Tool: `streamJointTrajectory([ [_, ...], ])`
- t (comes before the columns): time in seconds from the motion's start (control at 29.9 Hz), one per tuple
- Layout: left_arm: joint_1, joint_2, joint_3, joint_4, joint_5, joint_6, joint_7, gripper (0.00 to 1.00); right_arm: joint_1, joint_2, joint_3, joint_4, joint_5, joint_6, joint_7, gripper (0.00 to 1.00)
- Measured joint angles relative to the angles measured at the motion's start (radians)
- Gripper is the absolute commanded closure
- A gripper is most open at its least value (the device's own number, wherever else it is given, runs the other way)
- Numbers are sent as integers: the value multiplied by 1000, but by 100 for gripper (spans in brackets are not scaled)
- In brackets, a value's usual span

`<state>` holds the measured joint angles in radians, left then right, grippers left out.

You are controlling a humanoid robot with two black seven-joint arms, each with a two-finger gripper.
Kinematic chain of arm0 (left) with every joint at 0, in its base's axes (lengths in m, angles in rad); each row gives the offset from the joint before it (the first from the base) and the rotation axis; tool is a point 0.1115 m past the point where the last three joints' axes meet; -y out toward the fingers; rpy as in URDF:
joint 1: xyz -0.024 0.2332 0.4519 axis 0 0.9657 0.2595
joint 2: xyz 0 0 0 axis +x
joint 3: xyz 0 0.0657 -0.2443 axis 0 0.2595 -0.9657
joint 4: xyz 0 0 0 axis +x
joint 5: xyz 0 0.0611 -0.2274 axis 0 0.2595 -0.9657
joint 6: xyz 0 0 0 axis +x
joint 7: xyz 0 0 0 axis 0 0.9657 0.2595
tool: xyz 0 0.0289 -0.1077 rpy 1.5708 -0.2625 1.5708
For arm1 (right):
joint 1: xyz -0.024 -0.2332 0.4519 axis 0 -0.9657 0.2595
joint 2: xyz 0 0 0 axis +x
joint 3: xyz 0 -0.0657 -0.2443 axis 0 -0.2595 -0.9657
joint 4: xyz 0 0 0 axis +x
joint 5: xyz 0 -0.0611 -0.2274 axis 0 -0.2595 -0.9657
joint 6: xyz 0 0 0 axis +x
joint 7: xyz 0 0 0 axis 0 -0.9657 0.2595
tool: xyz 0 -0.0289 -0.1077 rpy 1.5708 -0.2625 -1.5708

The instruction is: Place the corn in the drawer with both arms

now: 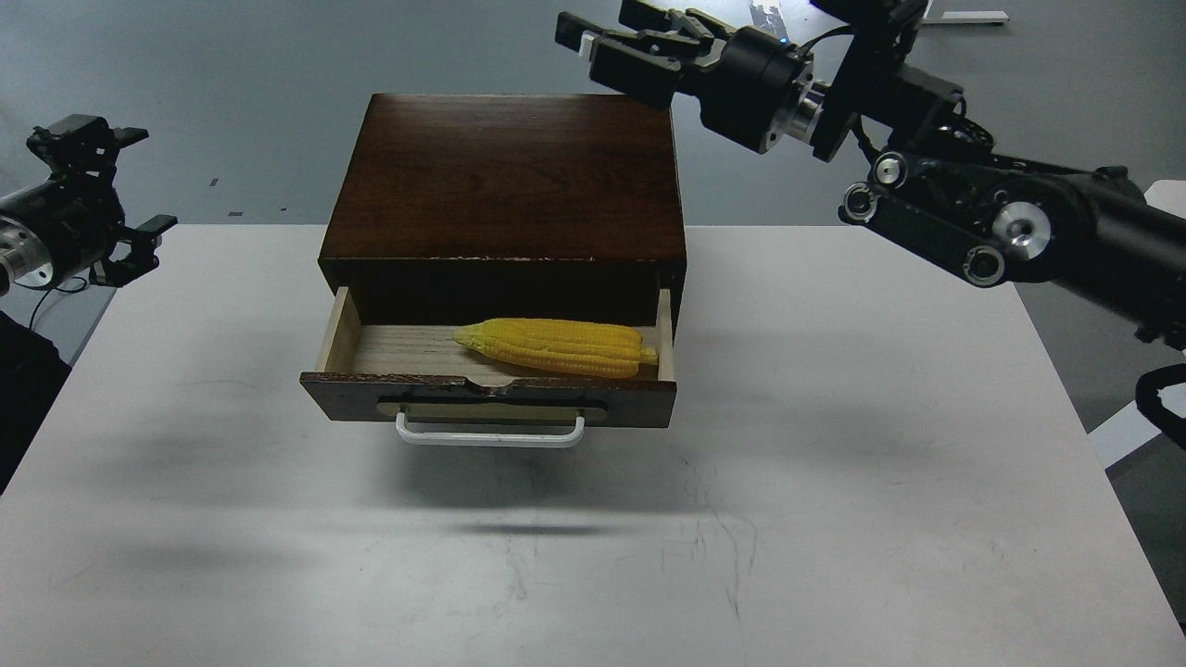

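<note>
Corn (556, 346) lies flat in the open drawer (488, 394), toward its right side, tip pointing left, butt end close to the right wall. Drawer is pulled partway out of the cabinet (505, 181), which sits on the table (834, 482). Our right claw (586, 44) hangs above the cabinet's back right corner, fingers apart, gripping nothing. Our left claw (116, 199) sits off the table's left edge, well away from the drawer; it's spread.
</note>
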<state>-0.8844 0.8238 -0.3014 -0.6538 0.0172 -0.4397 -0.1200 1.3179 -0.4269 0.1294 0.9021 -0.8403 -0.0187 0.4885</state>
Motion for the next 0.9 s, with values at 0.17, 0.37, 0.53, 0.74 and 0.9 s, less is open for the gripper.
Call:
streamJointTrajectory([
  [0.17,0,0,-5,-1,0,-46,0,1,-90,-97,16,-5,399,128,-51,0],
  [0.37,8,-10,-5,-1,0,-49,-7,1,-188,-168,24,-3,716,227,-151,0],
  [0.53,11,-14,-5,-1,3,-49,-9,1,-266,-182,25,-1,878,281,-210,0],
  [0.74,14,-10,-5,-6,5,-49,-9,1,-326,-181,40,8,903,287,-221,0],
  [0.9,18,-15,-4,-5,2,-49,-5,1,-356,-171,59,7,903,288,-228,0],
])
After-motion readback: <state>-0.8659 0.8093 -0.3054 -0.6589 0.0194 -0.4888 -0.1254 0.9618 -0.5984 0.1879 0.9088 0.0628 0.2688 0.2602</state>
